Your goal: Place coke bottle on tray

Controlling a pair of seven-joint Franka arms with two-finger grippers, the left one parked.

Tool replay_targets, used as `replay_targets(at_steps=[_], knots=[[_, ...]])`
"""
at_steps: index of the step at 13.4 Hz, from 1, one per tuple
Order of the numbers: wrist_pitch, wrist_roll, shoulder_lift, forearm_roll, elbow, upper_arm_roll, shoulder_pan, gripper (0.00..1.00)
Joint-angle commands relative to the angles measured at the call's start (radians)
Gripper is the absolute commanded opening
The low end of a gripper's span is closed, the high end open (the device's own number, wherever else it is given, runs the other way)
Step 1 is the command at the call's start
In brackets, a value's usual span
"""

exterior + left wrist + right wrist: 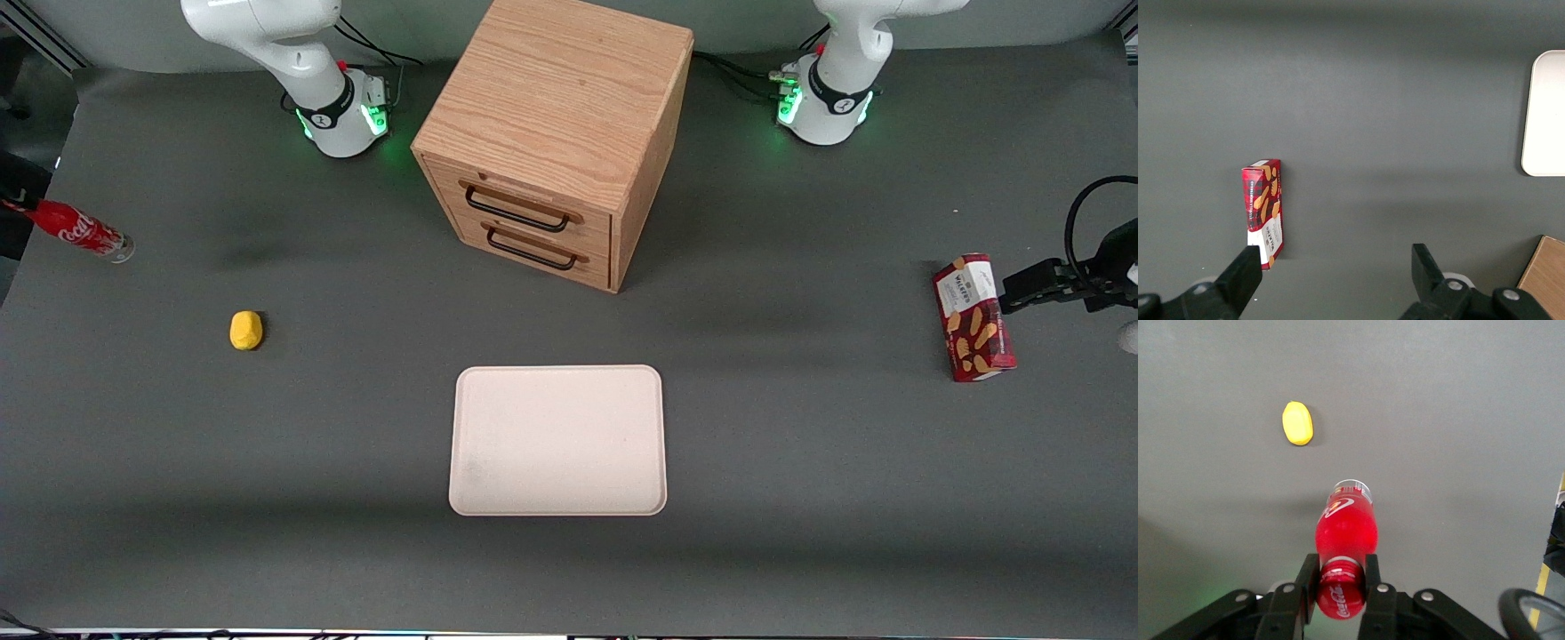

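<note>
coke bottle (pixel 1346 532): glossy plastic (clear base) | tray (pixel 558 440): matt, smooth | cabinet (pixel 556 133): grained wood

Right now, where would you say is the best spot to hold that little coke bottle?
Around the neck, just below the cap, coming in from the cap end. That is where the end effector grips the coke bottle now, fingers shut on either side. The neck is the slimmest part, and holding there leaves the clear base free to be set down first on the tray.
</note>
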Motion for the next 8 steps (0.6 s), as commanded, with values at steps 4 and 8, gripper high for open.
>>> replay_targets(at_steps=[4, 8], knots=[[-0.220, -0.013, 0.125, 0.075, 0.345, 0.008, 0.006, 0.00], [-0.234, 0.016, 0.182, 0.129, 0.432, 0.099, 0.017, 0.00]])
